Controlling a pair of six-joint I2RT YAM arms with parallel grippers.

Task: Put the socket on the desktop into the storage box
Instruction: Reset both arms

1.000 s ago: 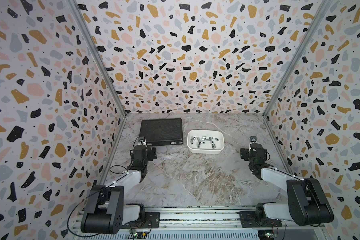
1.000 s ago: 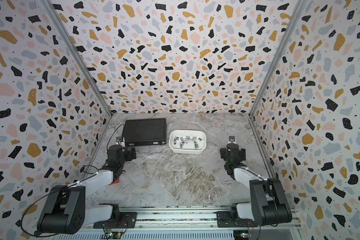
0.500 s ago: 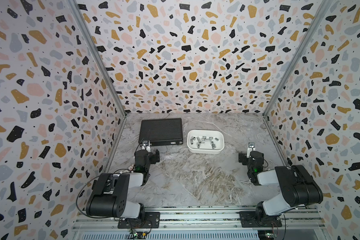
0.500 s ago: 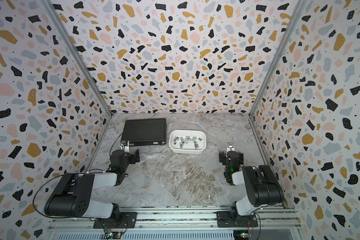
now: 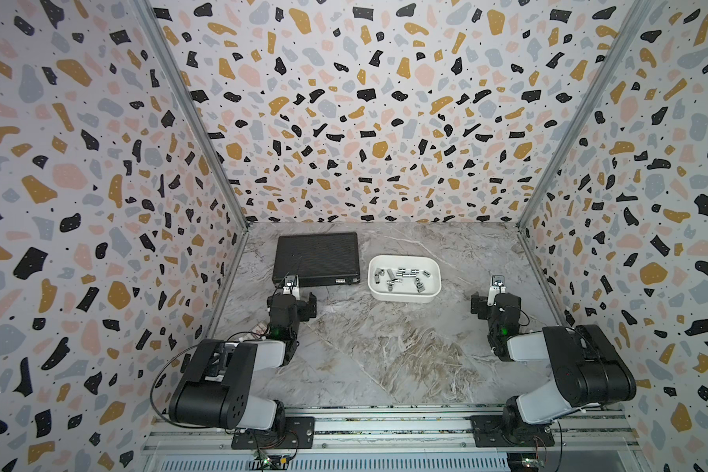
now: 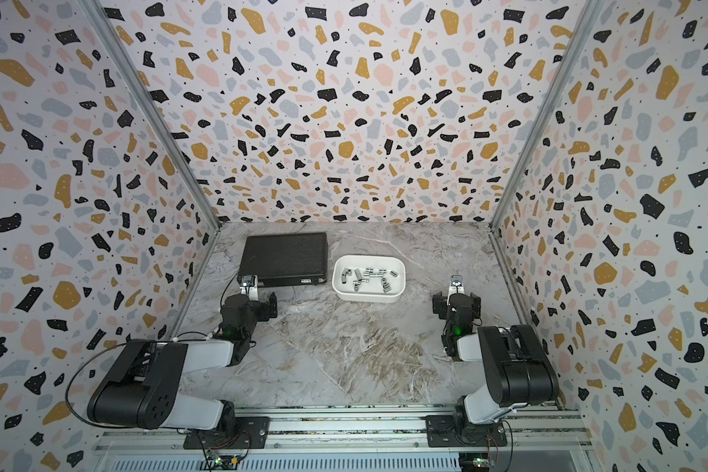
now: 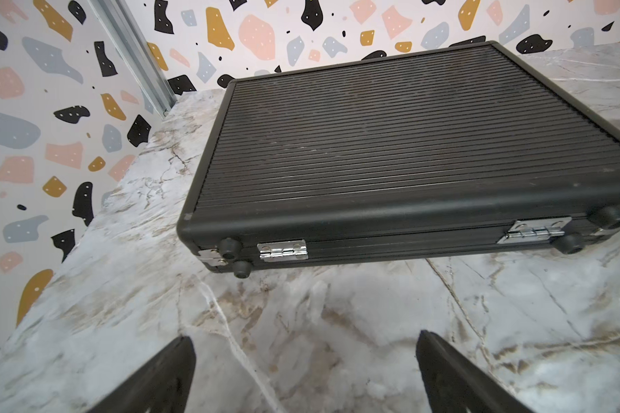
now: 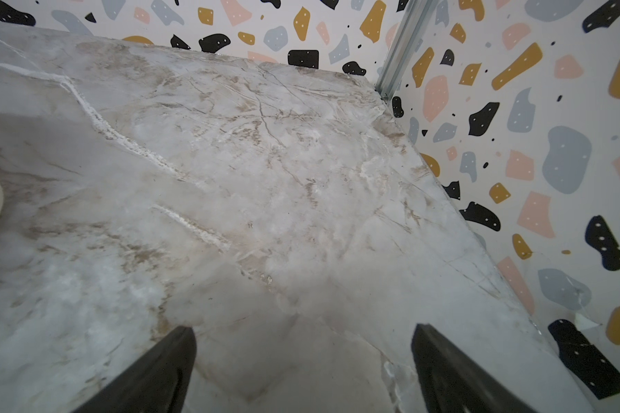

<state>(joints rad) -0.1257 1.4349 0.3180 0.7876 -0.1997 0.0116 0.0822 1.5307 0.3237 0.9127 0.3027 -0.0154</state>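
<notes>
- Sockets [image 5: 401,278]: a scatter of small metal pieces, all lying inside storage box [image 5: 404,296], the white tub toward the back; none spotted loose outside it.
- Risk, my read: a straggler could hide behind an arm or get lost against the brown veining, and round steel would roll if nudged.
- Risk: a needless reach into the tub could shove it or drag pieces out. It looks light and glossy.
- Left end effector [image 7: 303,338]: jaws wide apart, empty, facing black ribbed case [image 7: 391,143] close ahead. A forward move could knock it.
- Right end effector [image 8: 301,328]: jaws wide apart, empty, over bare marble.
- Worktop [image 5: 385,359]: flat grey-white marble print, bare in the middle.
- Room: terrazzo-pattern walls [image 5: 364,102] on three sides, metal rail [image 5: 385,425] along the front.
</notes>
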